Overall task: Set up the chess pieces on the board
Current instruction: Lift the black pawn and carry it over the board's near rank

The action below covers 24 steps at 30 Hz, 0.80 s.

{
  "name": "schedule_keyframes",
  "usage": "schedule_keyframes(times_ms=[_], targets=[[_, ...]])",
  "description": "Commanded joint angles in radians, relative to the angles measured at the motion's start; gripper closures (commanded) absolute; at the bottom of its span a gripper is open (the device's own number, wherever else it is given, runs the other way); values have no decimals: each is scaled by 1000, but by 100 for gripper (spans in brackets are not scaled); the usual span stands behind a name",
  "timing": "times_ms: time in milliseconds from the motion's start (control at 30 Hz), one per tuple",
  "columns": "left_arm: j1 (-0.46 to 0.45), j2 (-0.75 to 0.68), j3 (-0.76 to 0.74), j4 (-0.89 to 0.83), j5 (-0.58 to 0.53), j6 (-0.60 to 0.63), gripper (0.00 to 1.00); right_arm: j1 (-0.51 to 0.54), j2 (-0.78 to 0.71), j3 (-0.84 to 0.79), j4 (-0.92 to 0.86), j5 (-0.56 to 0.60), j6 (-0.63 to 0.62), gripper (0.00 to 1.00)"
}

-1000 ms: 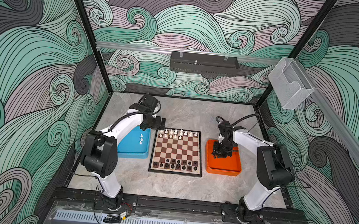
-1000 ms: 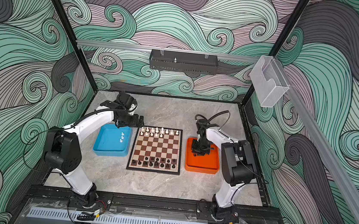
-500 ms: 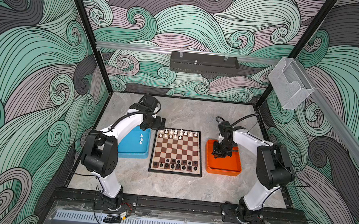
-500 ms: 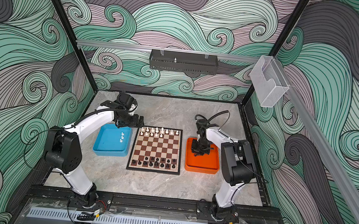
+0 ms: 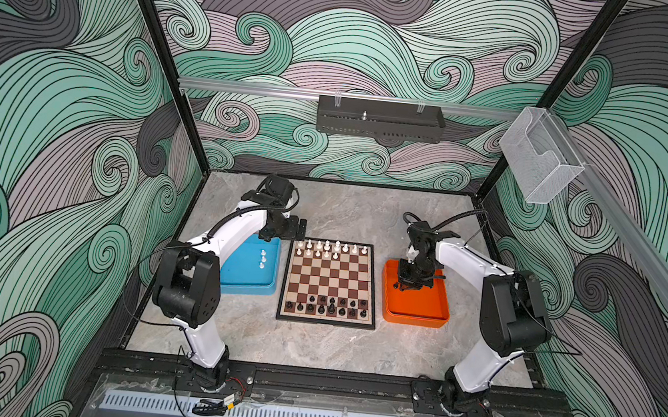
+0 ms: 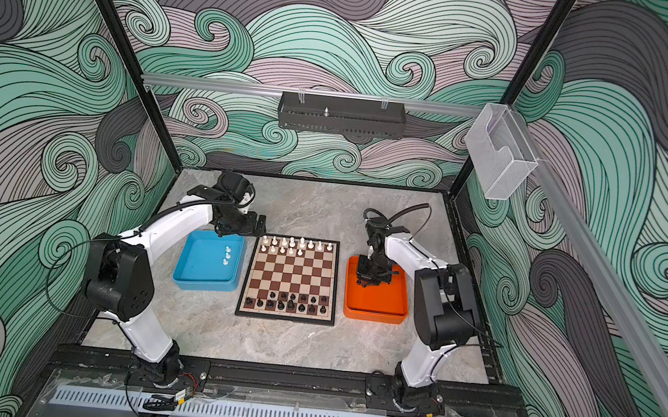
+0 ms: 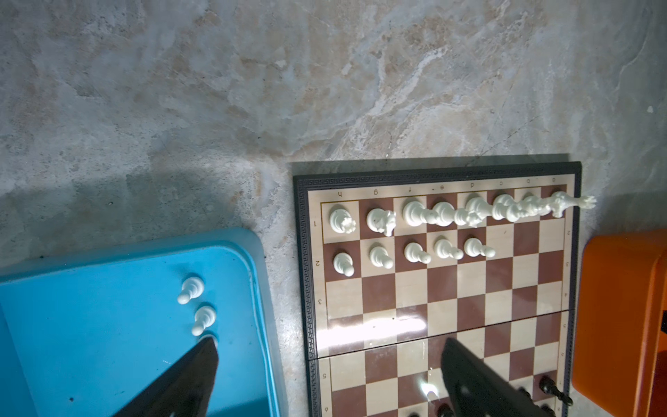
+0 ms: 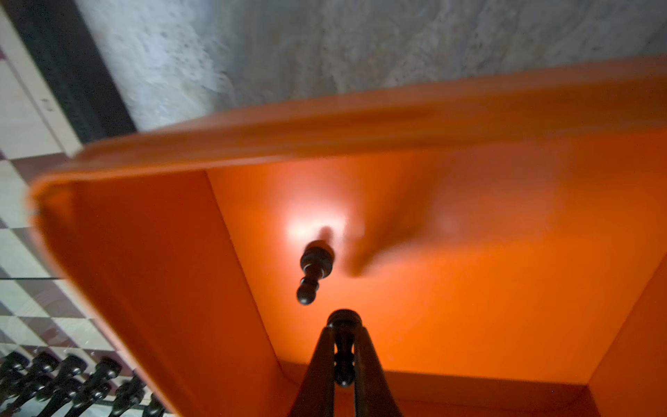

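Right claw (image 8: 343, 330) was pinched shut on a black pawn (image 8: 343, 319), fingers either side of its stem. Pic was blurry, so couldn't tell if the pawn had cleared the floor. Just beside it, a 2nd black pawn (image 8: 314, 269) stood upright, apart from the fingers. Both were inside the orange tray (image 8: 487, 289), toward its far end.

That tray sat just right of the board (image 5: 329, 284) in both top views. On the board, black pieces (image 5: 327, 306) lined the near edge in two rows, front row only part-filled. White pieces (image 5: 330, 249) held the far edge: full back rank plus five pawns.

Over on the other side, left claw (image 7: 329, 344) hung wide open w/ nothing in it. One finger was over the blue tray (image 7: 90, 325), the other over the board's squares. Blue tray held three white pawns (image 5: 263, 259), upright, in a short line near the board-side wall. Wrist cam had the 3rd half hidden behind a finger.
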<state>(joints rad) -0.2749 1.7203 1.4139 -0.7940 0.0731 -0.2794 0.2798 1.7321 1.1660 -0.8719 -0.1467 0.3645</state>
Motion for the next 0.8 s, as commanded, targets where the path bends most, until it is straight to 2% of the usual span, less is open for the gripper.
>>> schedule_keyframes(times_ms=[0, 133, 300, 567, 767], targets=[[35, 12, 42, -39, -24, -4, 1, 24, -42, 54, -63, 46, -25, 88], [83, 11, 48, -44, -11, -15, 1, 72, -44, 126, -113, 80, -38, 88], [190, 21, 43, -41, 56, -71, 1, 176, -17, 267, -155, 82, -42, 88], [368, 35, 53, -65, 102, -116, 2, 412, 144, 513, -186, 59, -13, 88], [481, 32, 42, -48, 160, -142, 1, 547, 277, 675, -200, 46, 11, 88]])
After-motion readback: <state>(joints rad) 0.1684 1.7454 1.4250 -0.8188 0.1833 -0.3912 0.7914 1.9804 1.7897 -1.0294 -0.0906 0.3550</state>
